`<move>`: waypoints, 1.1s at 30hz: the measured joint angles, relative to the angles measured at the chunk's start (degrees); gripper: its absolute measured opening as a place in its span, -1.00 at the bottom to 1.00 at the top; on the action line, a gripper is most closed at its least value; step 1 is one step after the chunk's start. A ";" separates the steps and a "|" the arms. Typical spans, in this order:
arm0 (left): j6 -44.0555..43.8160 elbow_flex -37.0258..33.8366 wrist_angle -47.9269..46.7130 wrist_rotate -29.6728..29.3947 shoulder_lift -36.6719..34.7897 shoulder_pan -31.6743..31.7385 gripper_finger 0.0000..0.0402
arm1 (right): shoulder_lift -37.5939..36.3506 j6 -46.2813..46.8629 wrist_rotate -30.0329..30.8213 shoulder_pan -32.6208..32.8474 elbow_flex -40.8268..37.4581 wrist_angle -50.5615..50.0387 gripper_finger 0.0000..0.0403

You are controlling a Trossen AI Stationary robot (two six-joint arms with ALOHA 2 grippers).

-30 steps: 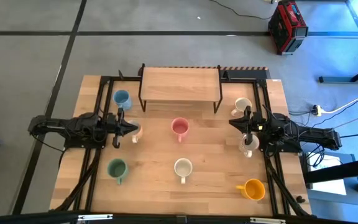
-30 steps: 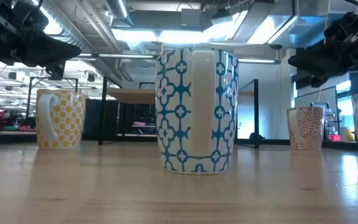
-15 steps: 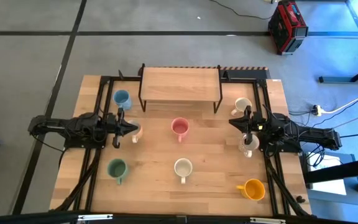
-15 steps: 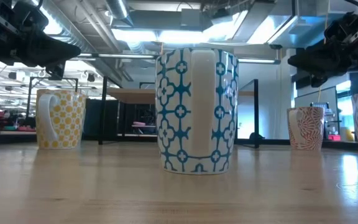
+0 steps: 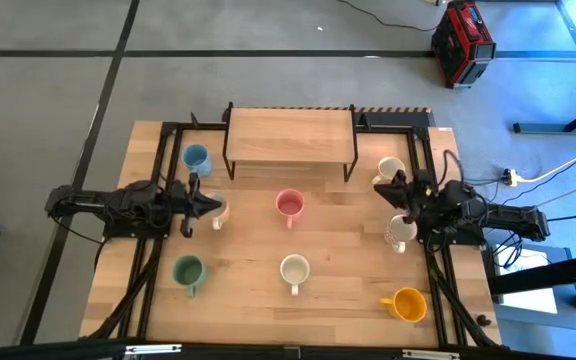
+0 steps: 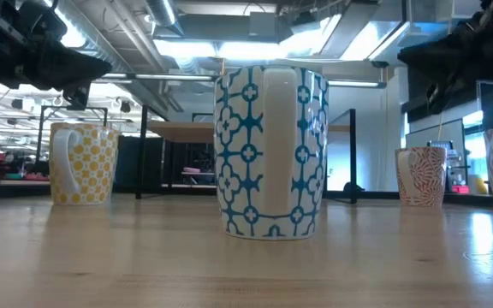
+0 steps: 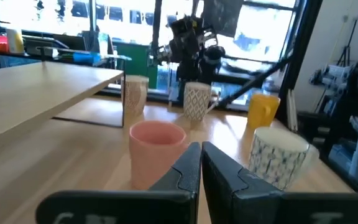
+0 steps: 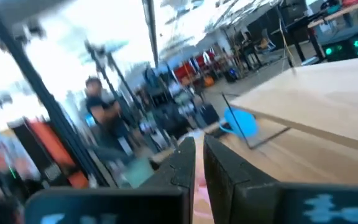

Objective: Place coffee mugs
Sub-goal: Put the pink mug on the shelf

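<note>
A light wooden surface (image 5: pixel 348 260) is seen from above, with a small raised wooden shelf on dark legs (image 5: pixel 289 137) at the middle of its far edge. Eight round ceramic mugs with side handles are spread on the surface. The blue mug (image 5: pixel 196 158) is placed near the far left corner, just beside the left end of the shelf. The pink mug (image 5: pixel 289 206) is found in the middle of the surface, in front of the shelf. The green mug (image 5: pixel 187 271) is seen near the near left corner, and the orange mug (image 5: pixel 407 303) near the near right corner. One cream-white mug with a blue pattern (image 5: pixel 295 270) is placed near the middle of the near edge; in the low view it is shown upright with its handle to the camera. Another cream-white mug (image 5: pixel 391 168) is found close to the far right corner, and a further one, with a grey pattern (image 5: pixel 400 231), near the right edge, under the right arm. The last cream-white mug (image 5: pixel 218 211) is seen at the left side, partly covered by the left tool (image 5: pixel 215 206).

The left tool is held over this mug, and its fingers (image 7: pixel 224 171) are seen closed together with nothing between them. The right tool (image 5: pixel 381 188) is held above the right side of the surface, between the two cream-white mugs there, and its fingers (image 8: pixel 219 163) are also nearly together and hold nothing.
</note>
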 joint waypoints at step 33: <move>-7.12 0.02 3.66 -11.45 0.02 -0.01 -0.95 | 44.07 -6.40 -0.05 0.39 29.57 -1.02 -0.88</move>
